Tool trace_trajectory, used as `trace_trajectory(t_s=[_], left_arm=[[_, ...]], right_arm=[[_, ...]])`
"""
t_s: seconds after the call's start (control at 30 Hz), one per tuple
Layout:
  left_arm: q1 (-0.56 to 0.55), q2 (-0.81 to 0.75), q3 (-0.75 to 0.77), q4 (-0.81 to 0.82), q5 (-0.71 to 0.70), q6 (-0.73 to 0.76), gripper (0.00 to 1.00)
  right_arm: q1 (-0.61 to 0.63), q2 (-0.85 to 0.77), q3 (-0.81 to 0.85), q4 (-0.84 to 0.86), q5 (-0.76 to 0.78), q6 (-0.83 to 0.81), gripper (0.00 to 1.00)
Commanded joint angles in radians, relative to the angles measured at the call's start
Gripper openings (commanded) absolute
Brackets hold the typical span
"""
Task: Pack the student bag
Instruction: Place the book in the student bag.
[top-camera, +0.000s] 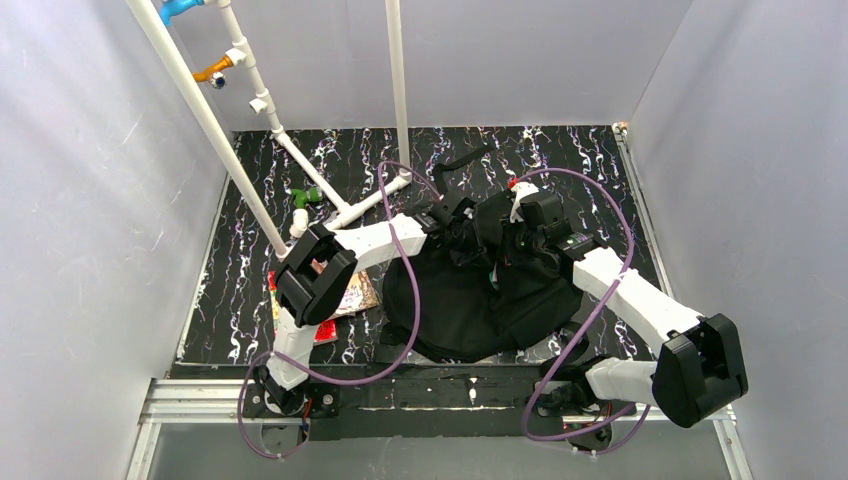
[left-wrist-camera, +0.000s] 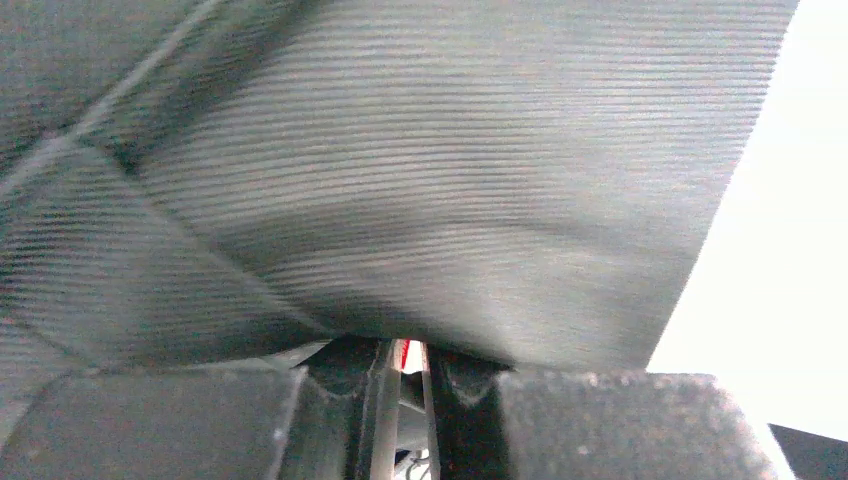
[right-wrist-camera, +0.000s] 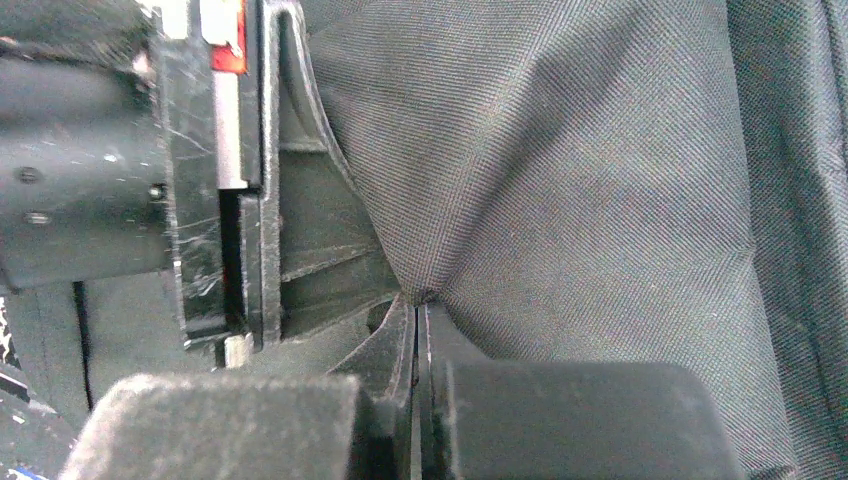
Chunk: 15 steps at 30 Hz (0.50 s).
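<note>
The student bag (top-camera: 470, 305), a big black fabric backpack, lies slumped in the middle of the dark marbled table (top-camera: 590, 160). Both arms reach to its far upper edge. My left gripper (top-camera: 455, 215) is at the bag's top left. In the left wrist view its jaws (left-wrist-camera: 407, 348) stand almost together under a wide ribbed black strap (left-wrist-camera: 420, 180), whose edge sits at the fingertips. My right gripper (top-camera: 525, 215) is at the bag's top right. In the right wrist view it (right-wrist-camera: 420, 305) is shut, pinching a fold of the bag's woven fabric (right-wrist-camera: 560, 180).
A white pipe frame (top-camera: 300, 165) with a green fitting (top-camera: 305, 197) stands at the back left. Red and yellow booklets (top-camera: 355, 295) lie under my left arm. Purple cables (top-camera: 410, 300) loop over the bag. Grey walls close in three sides. The left gripper's body (right-wrist-camera: 200, 170) sits close beside my right fingers.
</note>
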Motion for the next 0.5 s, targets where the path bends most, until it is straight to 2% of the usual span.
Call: trace_trajectory(t_s=[0.0,0.17,0.23,0.4,0.47], left_arm=[[-0.01,-0.024,0.103,-0.02,0.02,0.023,0.12],[-0.008,0.019,0.141,-0.095,0.03,0.053,0.17],[-0.01,-0.007,0.102,-0.093,0.026,0.062,0.2],[-0.008,-0.138,-0.03,-0.091,-0.045,0.113,0.35],[-0.008,-0.186,-0.078,-0.1,-0.08,0.129,0.37]], right_arm=[[-0.002,-0.006,0.03,0.038,-0.046,0.02,0.01],[-0.004,-0.004,0.029,0.038,-0.031,0.007,0.01],[-0.004,-0.004,0.03,0.037,-0.026,0.007,0.01],[-0.005,-0.007,0.032,0.038,-0.045,0.018,0.01],[-0.004,-0.01,0.029,0.04,-0.047,0.012,0.01]])
